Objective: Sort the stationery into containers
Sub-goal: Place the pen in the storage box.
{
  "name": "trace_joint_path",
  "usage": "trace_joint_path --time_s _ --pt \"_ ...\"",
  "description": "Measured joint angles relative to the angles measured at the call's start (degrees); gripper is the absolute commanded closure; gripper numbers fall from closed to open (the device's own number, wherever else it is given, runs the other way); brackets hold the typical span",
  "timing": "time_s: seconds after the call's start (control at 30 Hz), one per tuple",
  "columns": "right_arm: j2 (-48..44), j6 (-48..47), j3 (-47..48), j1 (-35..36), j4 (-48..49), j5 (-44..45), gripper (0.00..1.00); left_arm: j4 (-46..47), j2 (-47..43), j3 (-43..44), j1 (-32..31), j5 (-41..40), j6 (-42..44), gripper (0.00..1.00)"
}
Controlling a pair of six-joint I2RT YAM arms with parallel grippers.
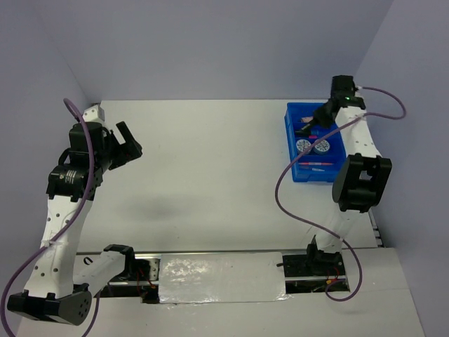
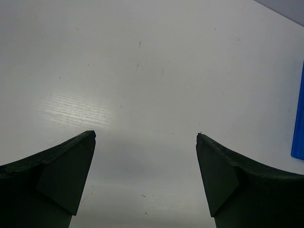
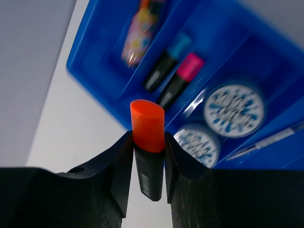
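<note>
My right gripper (image 3: 148,137) is shut on a black highlighter with an orange cap (image 3: 147,126) and holds it above the blue tray (image 3: 95,52). In the tray lie a pink-capped highlighter (image 3: 183,76), a blue-capped highlighter (image 3: 168,59), a pink patterned tube (image 3: 137,33), two blue-white discs (image 3: 233,110) and a thin pen (image 3: 270,140). In the top view the right gripper (image 1: 317,118) hovers over the tray (image 1: 291,116) at the far right. My left gripper (image 1: 128,144) is open and empty over bare table at the left, also seen in the left wrist view (image 2: 146,135).
The enclosure walls stand close behind and right of the tray. A strip of the tray's edge (image 2: 299,118) shows at the right of the left wrist view. A small white part of my left arm shows at the far left corner.
</note>
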Motion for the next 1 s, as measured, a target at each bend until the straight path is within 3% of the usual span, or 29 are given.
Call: trace_joint_path --time_s 0.13,0.37,0.57,0.67,0.83,0.87,1.0 --pt "1.42 9.14 0.0 -6.6 0.33 2.91 1.0 -0.17 0.07 0.0 0.0 1.09 -0.26 0.01" --pt "10.27 17.18 5.16 -8.24 1.07 2.19 0.96 -0.17 0.46 0.0 0.0 2.08 -1.36 0.01" --pt "16.22 19.82 7.17 -8.22 2.56 -0.17 0.83 0.46 2.08 0.0 0.04 1.99 -1.4 0.01" --pt "17.2 20.5 7.52 -8.22 2.99 -0.74 0.63 0.9 2.91 0.0 0.04 1.97 -1.51 0.01" --pt "17.22 20.37 7.52 -8.22 3.89 -1.49 0.52 1.66 2.97 -0.15 0.04 1.97 -1.57 0.01" --pt "17.22 20.22 7.52 -8.22 4.09 -1.73 0.39 1.97 2.97 -0.44 0.04 1.97 -1.57 0.01" --pt "17.25 18.93 8.13 -8.22 4.24 -2.56 0.35 2.45 3.15 -1.7 0.04 1.97 -1.55 0.01"
